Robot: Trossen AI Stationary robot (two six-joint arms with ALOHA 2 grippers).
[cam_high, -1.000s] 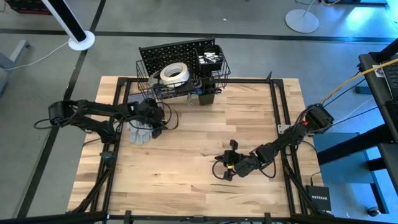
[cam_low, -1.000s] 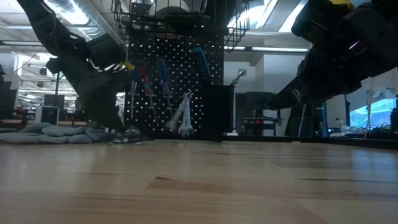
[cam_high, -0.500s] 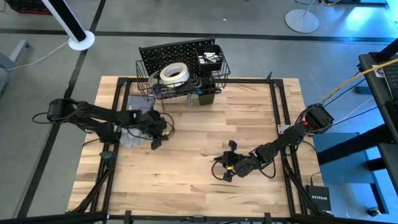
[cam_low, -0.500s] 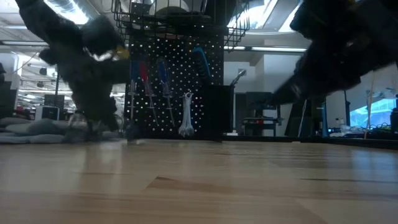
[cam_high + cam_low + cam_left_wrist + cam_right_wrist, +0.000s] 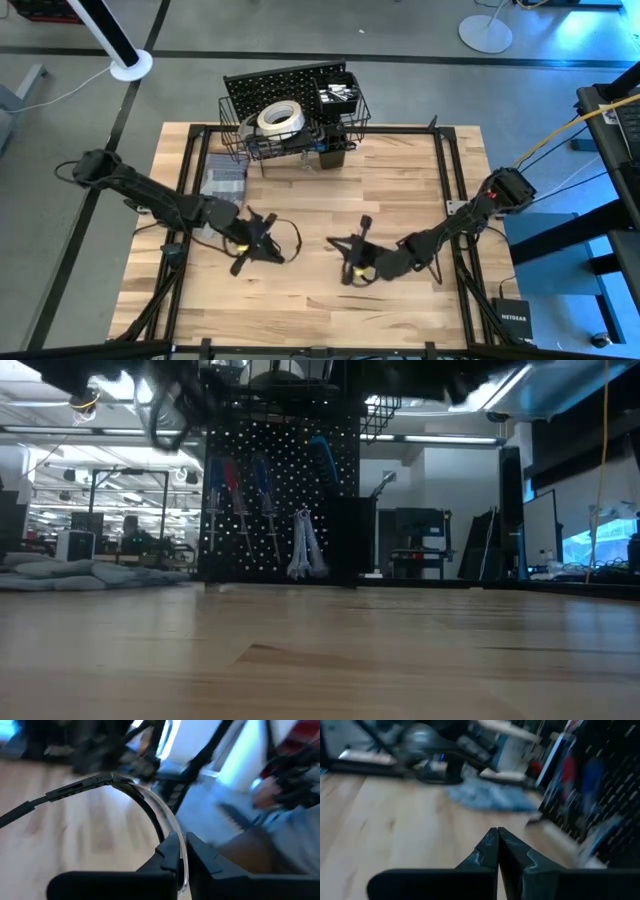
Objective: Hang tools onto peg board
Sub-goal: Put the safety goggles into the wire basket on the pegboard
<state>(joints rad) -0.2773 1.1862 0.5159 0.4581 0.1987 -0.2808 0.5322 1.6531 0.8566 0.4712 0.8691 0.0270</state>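
Nearest, over the front half of the worktop (image 5: 400, 200): left end effector (image 5: 250, 240), raised off the wood, its 2 fingers (image 5: 167, 852) pinching the clear lens of a pair of safety glasses (image 5: 150, 805); black temple arm of the glasses sticking out to one side; in the high view, glasses (image 5: 278, 246) seen as a thin dark loop just beside the fingertips.

Just to the right, near the worktop's middle: right end effector (image 5: 350, 265), fingers (image 5: 490, 845) pressed together on nothing, pointing toward the left arm; the 2 end effectors near each other but apart.

Farther back, by the left edge: grey fabric gloves (image 5: 222, 185) lying flat on the wood, right beside the left arm; same gloves (image 5: 70, 572) low at the left in the low view.

Farthest, at the back edge: peg board (image 5: 285, 85) standing upright; white tape roll (image 5: 280, 117) lying in the wire basket (image 5: 235, 140) on its front; black square cup (image 5: 335, 155) beside the basket; hanging on the panel in the low view, silver wrenches (image 5: 305, 545), a red-handled screwdriver (image 5: 225, 480) and a blue-handled screwdriver (image 5: 262, 475).
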